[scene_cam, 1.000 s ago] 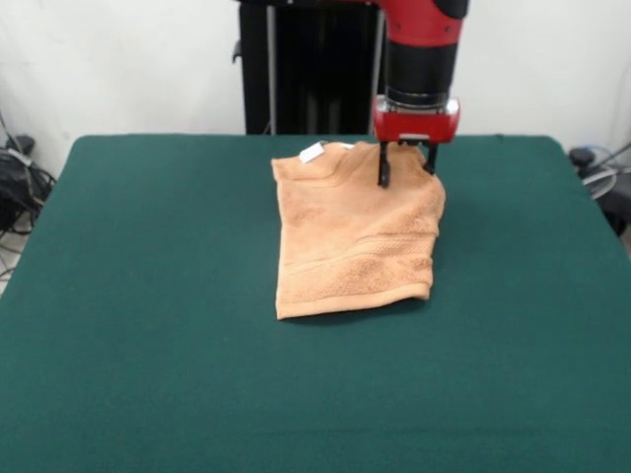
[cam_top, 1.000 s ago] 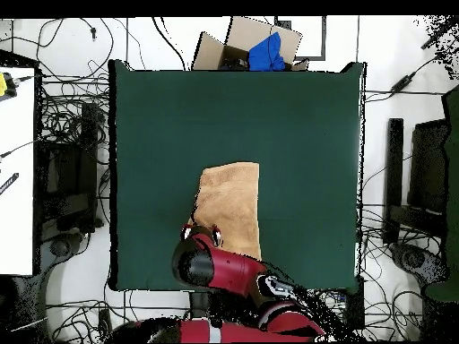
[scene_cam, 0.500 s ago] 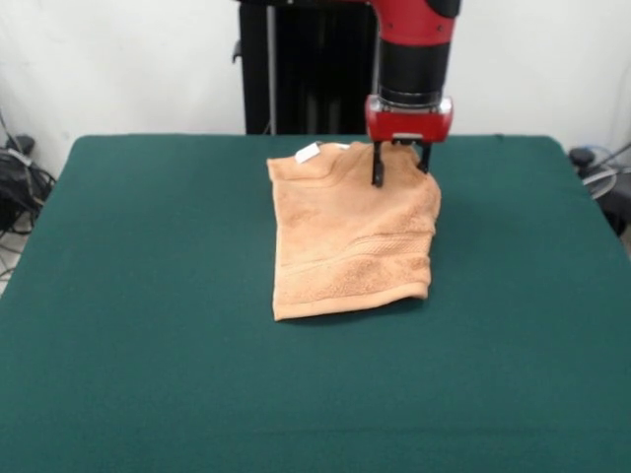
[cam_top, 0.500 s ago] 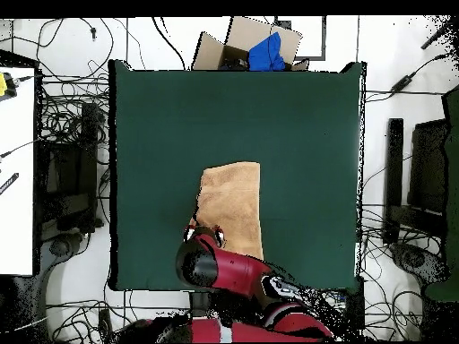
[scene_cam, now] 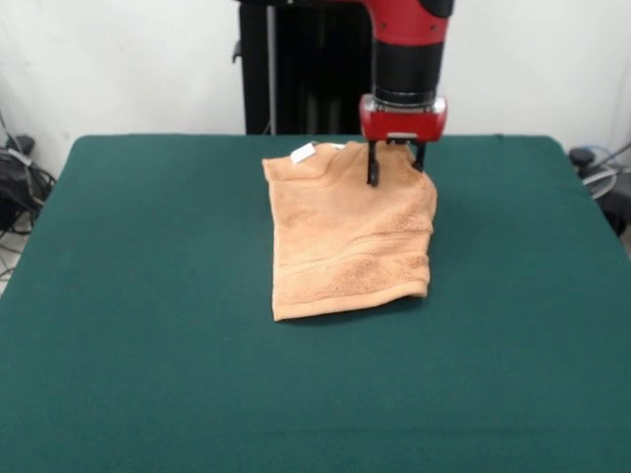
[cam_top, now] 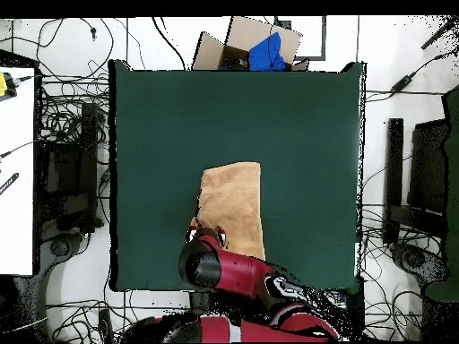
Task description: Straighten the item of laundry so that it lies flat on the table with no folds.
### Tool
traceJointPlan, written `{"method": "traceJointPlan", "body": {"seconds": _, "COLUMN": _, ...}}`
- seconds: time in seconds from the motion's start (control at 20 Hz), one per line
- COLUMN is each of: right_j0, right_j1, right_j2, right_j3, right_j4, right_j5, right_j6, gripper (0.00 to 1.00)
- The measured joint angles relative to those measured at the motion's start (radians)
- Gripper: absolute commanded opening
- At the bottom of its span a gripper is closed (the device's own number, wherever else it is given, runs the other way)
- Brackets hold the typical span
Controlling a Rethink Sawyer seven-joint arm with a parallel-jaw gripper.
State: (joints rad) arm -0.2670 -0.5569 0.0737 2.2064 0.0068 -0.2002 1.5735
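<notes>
Front view, read left to right: bare green desk [scene_cam: 148,325], then the towel [scene_cam: 345,246] lying a little past the middle toward the far side, then bare desk again out to the right edge. The towel looks doubled over: its near edge is a flat, straight hem, a woven band crosses it low down, and a small white tag [scene_cam: 305,152] sticks out at the far left corner. At the far right corner the hand [scene_cam: 394,166] comes down from above with its two dark fingers [scene_cam: 373,169] on either side of a bunched peak of cloth. They appear pinched onto that corner, though the contact is partly hidden by the cloth.

The overhead view shows the towel [cam_top: 231,204] as a narrow rectangle near the robot's edge of the desk [cam_top: 296,116], with the arm covering the grasped end.

Terry of this kind should be light, limp and somewhat grippy on felt, so it will likely drag and drape rather than slide stiffly. A corner or the edge of the upper layer seems the best hold. Taking both layers together would probably shift the whole towel without opening the fold.
</notes>
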Motion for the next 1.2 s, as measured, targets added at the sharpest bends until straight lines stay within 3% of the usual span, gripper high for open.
{"method": "traceJointPlan", "body": {"seconds": 1.2, "right_j0": -0.021, "right_j1": -0.019, "right_j2": 0.000, "right_j3": 0.006, "right_j4": -0.025, "right_j5": 0.000, "right_j6": 0.000, "gripper": 1.00}}
